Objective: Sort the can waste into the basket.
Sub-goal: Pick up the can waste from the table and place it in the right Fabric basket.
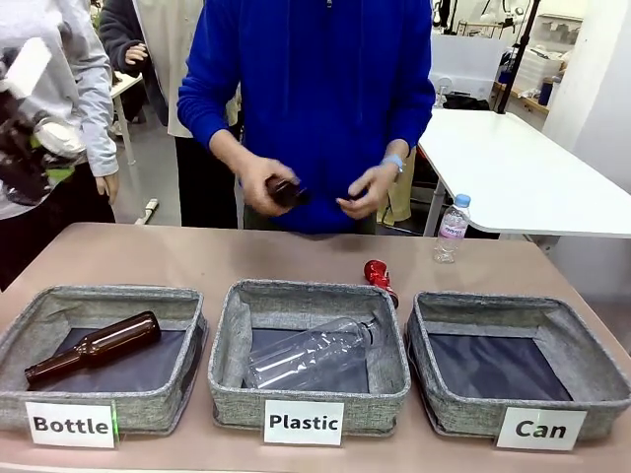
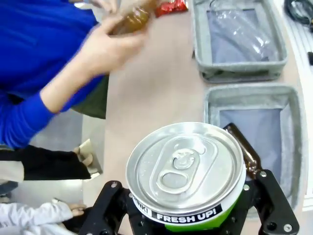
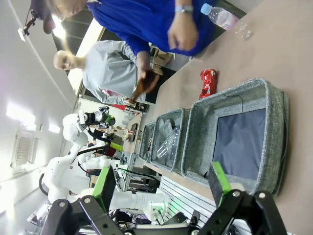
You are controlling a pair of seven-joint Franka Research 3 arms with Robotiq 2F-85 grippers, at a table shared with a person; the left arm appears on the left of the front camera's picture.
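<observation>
My left gripper [image 2: 188, 215] is shut on a drink can [image 2: 185, 169] with a silver lid and a green band, seen top-on in the left wrist view. In the front view it hangs high at the far left [image 1: 35, 148] with the can [image 1: 57, 138]. A crushed shiny red can [image 1: 380, 277] [image 2: 171, 7] [image 3: 209, 82] lies on the table behind the baskets. The grey "Can" basket [image 1: 513, 307] [image 3: 274, 142] stands at the right with a bare dark floor. My right gripper [image 3: 161, 183] is open, near that basket.
The person's hands hold a brown bottle [image 1: 286, 190] [image 2: 129, 19] over the far edge. The "Plastic" basket [image 1: 306, 291] holds a clear bottle [image 1: 311, 355]; the "Bottle" basket [image 1: 99, 296] holds a brown bottle [image 1: 94, 347]. A water bottle [image 1: 452, 229] stands at the back right.
</observation>
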